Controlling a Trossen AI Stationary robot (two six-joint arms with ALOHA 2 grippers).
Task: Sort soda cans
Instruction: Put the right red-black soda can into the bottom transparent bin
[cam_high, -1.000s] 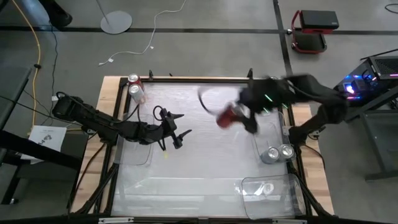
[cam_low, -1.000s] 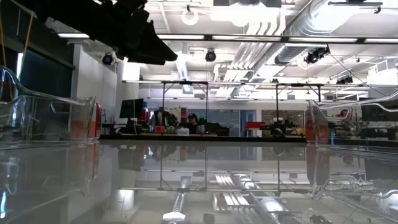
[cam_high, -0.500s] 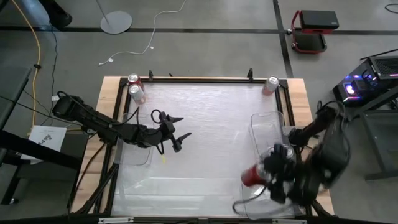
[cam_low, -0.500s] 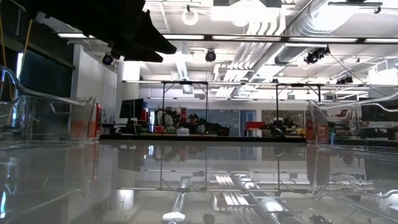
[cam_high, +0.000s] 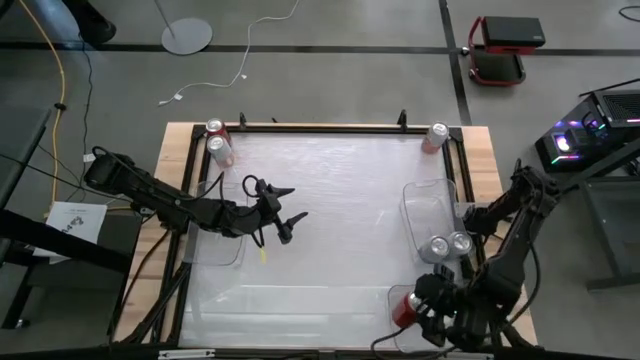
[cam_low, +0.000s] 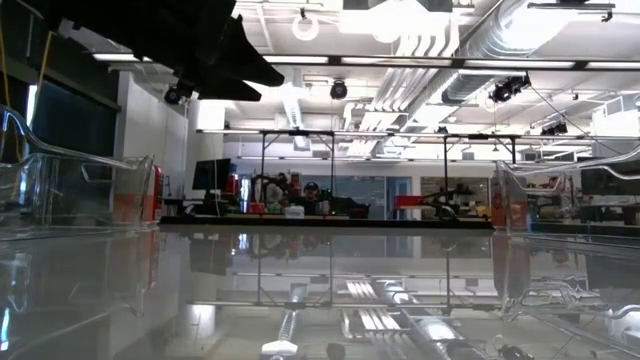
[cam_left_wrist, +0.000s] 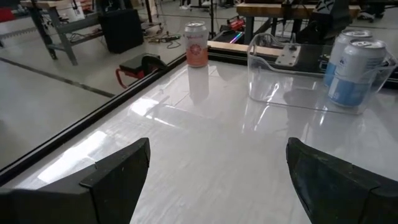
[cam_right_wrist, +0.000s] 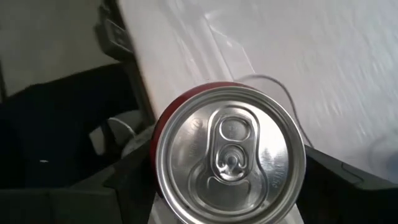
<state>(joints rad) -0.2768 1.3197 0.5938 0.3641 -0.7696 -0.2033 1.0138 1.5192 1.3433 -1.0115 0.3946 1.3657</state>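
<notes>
My right gripper (cam_high: 412, 312) is shut on a red soda can (cam_high: 401, 308) at the table's near right corner, over the left end of a clear tray (cam_high: 455, 291). In the right wrist view the can's silver top (cam_right_wrist: 230, 149) faces the camera. Two silver cans (cam_high: 448, 244) stand in a second clear tray (cam_high: 415, 200) at the right. A pale pink can (cam_high: 437, 135) stands at the far right corner. Two cans (cam_high: 216, 138) stand at the far left corner. My left gripper (cam_high: 288, 214) hovers open left of the middle, holding nothing. My right gripper pinches the red can's side wall (cam_right_wrist: 163, 124) between its two fingers (cam_right_wrist: 127, 180), one on either side below the top rim. The fingers come slanting down from above. Whether the can's bottom touches the tray, I cannot tell.
A third clear tray (cam_high: 215, 255) lies at the left edge under my left arm. The table's black frame (cam_high: 330, 128) runs along the far edge. In the left wrist view the pink can (cam_left_wrist: 196, 43) and the tray with the silver cans (cam_left_wrist: 354, 62) stand ahead.
My right gripper has swung with the red can from the table's far middle to the near right corner, sinking and rolling its wrist, and now holds it over the near right tray. The left gripper has rolled slightly in place.
</notes>
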